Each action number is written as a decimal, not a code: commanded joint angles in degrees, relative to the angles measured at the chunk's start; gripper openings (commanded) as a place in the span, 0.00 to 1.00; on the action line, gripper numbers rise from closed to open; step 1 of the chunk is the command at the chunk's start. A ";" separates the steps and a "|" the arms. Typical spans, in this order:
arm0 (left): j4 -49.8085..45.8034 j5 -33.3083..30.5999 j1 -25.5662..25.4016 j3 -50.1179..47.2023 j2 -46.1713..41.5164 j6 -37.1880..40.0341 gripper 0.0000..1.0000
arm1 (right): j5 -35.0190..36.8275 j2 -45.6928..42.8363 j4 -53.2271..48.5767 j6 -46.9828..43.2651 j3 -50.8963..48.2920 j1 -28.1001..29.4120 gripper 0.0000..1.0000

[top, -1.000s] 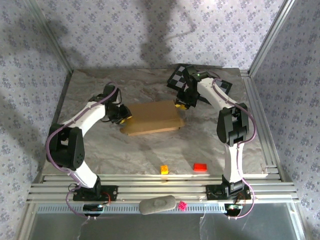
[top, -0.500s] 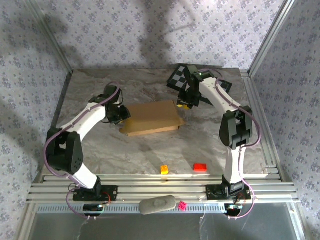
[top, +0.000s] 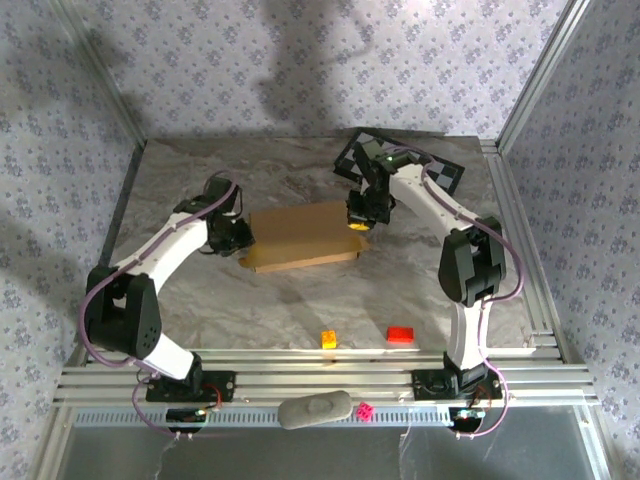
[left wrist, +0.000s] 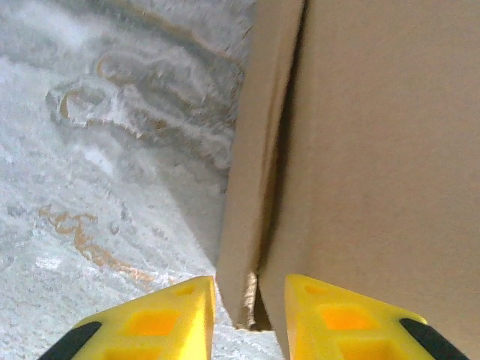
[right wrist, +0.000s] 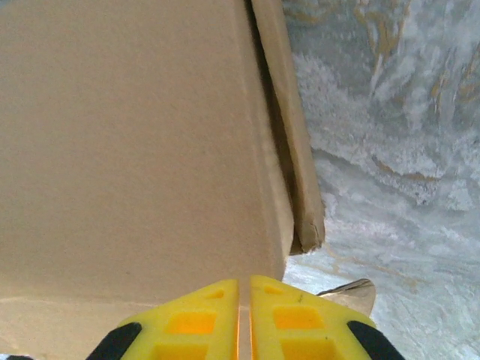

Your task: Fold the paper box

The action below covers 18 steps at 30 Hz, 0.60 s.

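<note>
The paper box (top: 300, 235) lies mid-frame on the worktop (top: 250, 300). The left end effector (left wrist: 250, 289) narrowly straddles its side flap. The right end effector (right wrist: 244, 289) is pinched closed at its right edge.

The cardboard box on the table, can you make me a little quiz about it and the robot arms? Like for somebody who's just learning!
1. True or false: the paper box lies between the left gripper and the right gripper.
2. What colour is the small block lying to the right of the orange block in the top view? A red, B blue, C green.
3. Fill in: in the right wrist view, the right gripper's yellow fingertips are nearly ____.
Key: 1 true; 2 A; 3 together.
</note>
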 commanded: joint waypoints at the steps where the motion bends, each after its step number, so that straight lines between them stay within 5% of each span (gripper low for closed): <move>1: 0.37 0.61 -0.47 -2.15 -1.46 0.34 0.27 | 0.35 -1.60 0.40 -0.52 -3.82 0.22 0.12; 18: 4.27 -1.85 -0.82 -8.46 0.36 0.54 0.17 | 4.87 3.77 0.18 -1.86 -7.72 0.99 0.10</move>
